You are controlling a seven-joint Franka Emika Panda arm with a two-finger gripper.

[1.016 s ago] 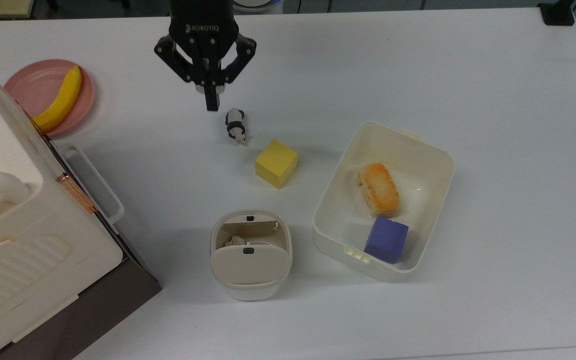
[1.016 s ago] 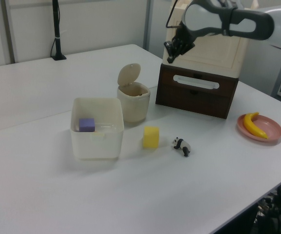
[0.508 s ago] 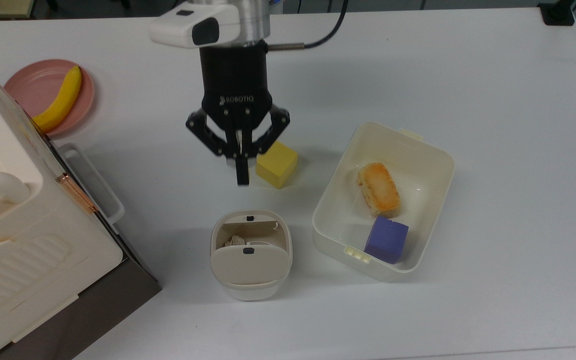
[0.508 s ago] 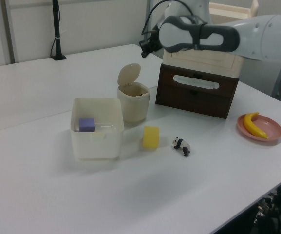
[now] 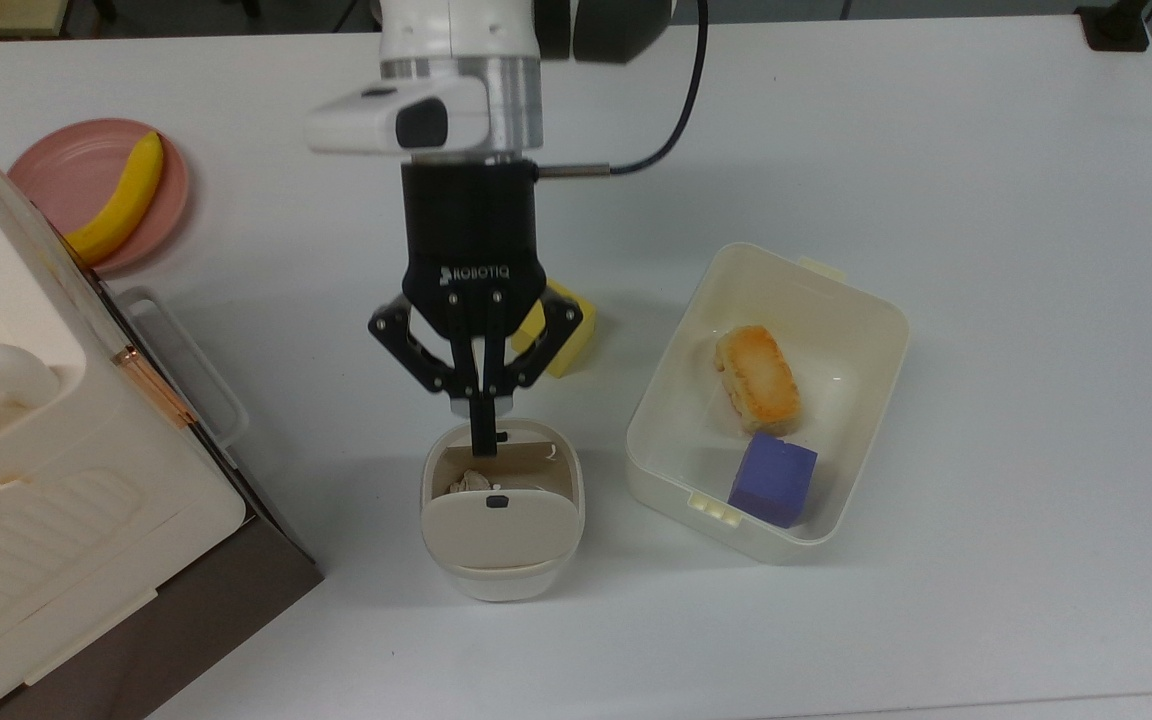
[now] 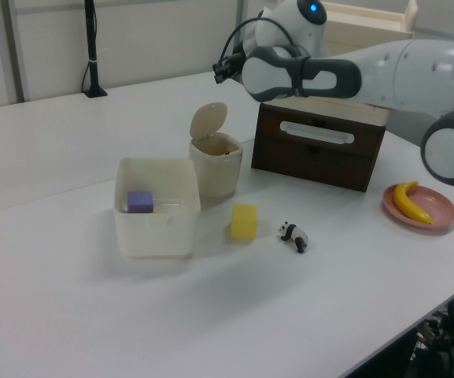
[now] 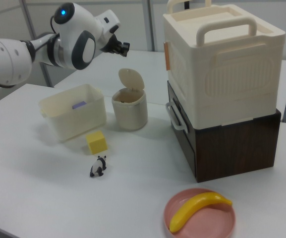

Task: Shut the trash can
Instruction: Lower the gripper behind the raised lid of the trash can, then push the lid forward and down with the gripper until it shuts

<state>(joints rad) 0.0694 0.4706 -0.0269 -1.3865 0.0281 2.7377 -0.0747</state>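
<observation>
The trash can point(image 5: 502, 582) is a small cream bin near the table's front in the top view. Its beige lid point(image 5: 498, 530) stands tipped up and open, and crumpled scraps lie inside. In the left view the trash can point(image 6: 215, 169) has its lid point(image 6: 209, 120) raised at the back, and the right view shows the same trash can point(image 7: 129, 113). My gripper point(image 5: 482, 448) is shut with nothing in it. It hangs above the can's far rim in the top view. In the left view the gripper point(image 6: 219, 74) is well above the lid, as is the gripper point(image 7: 125, 47) in the right view.
A yellow block point(image 6: 244, 221) and a panda toy point(image 6: 294, 235) lie behind the can. A lidless cream tub point(image 5: 876, 312) holds bread and a purple cube. A big cream case point(image 5: 36, 480) on a brown drawer box stands at the top view's left, near a pink plate point(image 5: 51, 165) with a banana.
My arm has swept from the table's far side toward the trash can, passing over the panda and the yellow block. The gripper stayed shut and the lid stayed up.
</observation>
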